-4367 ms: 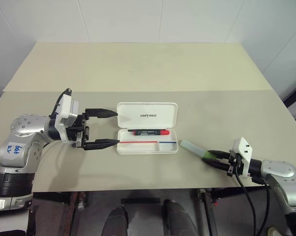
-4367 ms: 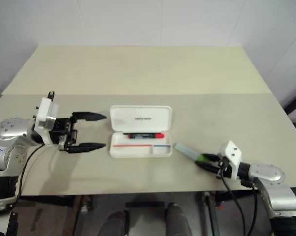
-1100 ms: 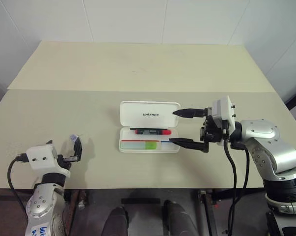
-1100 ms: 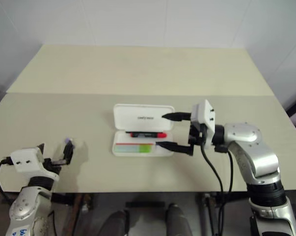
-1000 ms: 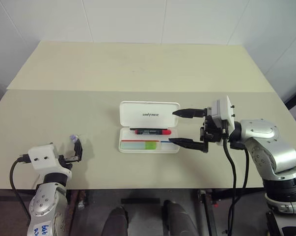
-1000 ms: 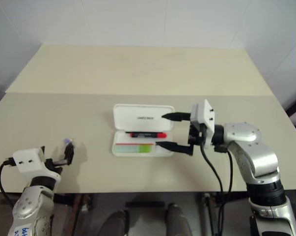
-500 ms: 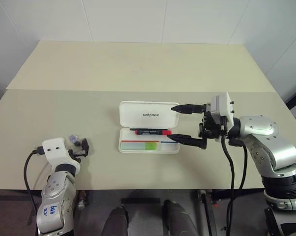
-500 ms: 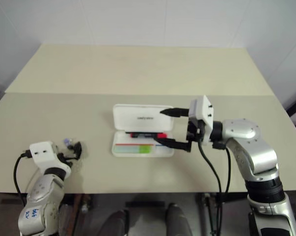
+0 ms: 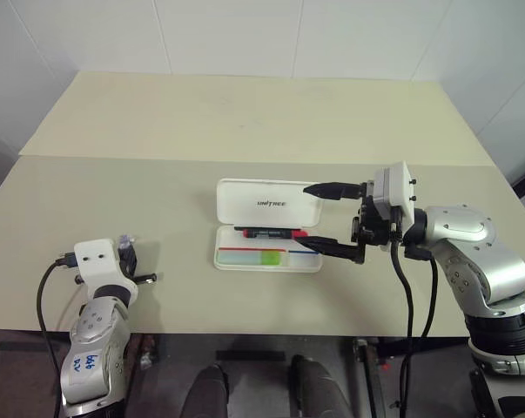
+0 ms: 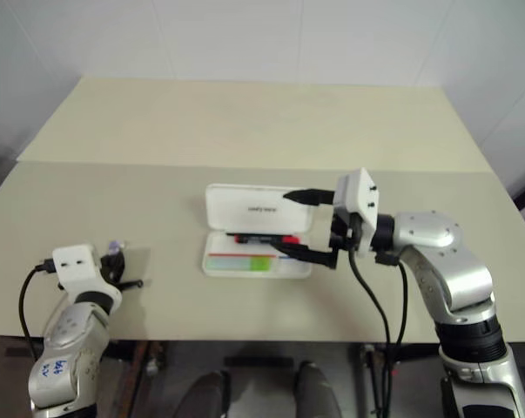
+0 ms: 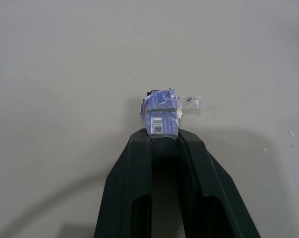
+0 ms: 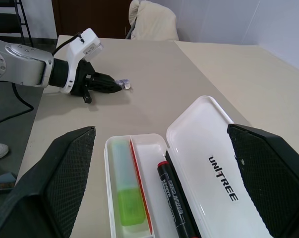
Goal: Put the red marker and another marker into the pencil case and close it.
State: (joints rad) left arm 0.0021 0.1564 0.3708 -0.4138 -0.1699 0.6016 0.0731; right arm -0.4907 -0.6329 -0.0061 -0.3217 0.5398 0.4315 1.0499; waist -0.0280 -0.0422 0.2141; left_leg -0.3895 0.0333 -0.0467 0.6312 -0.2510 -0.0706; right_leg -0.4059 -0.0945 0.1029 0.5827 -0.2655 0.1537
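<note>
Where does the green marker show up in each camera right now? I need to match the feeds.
Left eye view: green marker lies in the near compartment of the open pencil case, mid-frame.
Right eye view: the same spot, just left of centre.
Left wrist view: not in it.
Right wrist view: low in the frame, left of the red marker.
Shared landmark: the UNITREE print on the lid.
</note>
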